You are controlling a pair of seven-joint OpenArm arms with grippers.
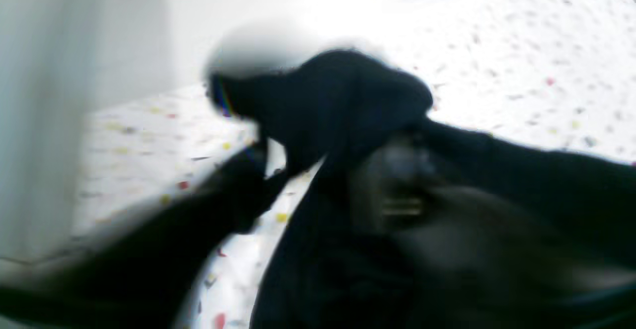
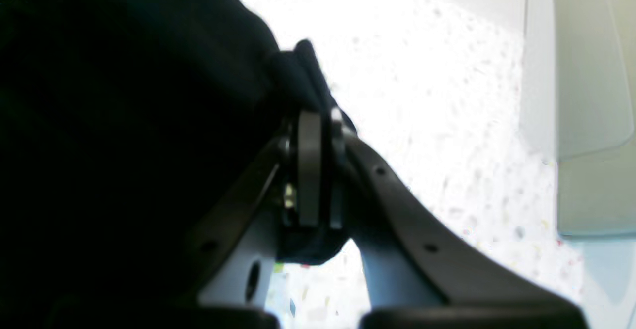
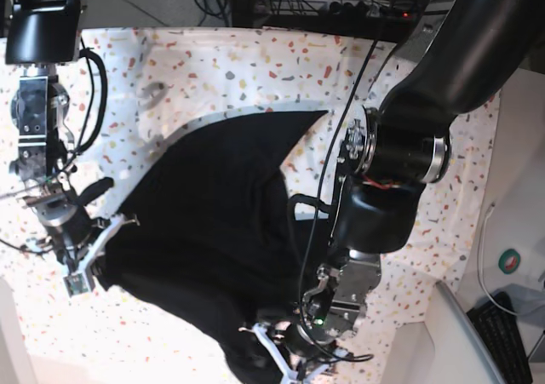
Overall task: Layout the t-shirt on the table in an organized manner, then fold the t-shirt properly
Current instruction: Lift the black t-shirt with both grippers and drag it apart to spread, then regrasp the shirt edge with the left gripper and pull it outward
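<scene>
The black t-shirt (image 3: 204,214) lies spread but rumpled across the middle of the speckled table (image 3: 255,69). At one edge of the cloth my right gripper (image 3: 100,249) is shut on the t-shirt; the right wrist view shows a fold of the t-shirt (image 2: 124,120) pinched between the closed pads of the right gripper (image 2: 318,120). My left gripper (image 3: 285,360) is at the opposite edge. In the blurred left wrist view its fingers (image 1: 238,180) stand apart, table showing between them, with a hump of t-shirt (image 1: 338,100) just beyond and cloth draped over one finger.
The table's edge runs close beside my left gripper, with a white object (image 3: 460,333) and a keyboard (image 3: 511,337) beyond it. Cables and equipment (image 3: 324,5) line the far side. A grey panel (image 2: 591,120) stands beside the table in the right wrist view.
</scene>
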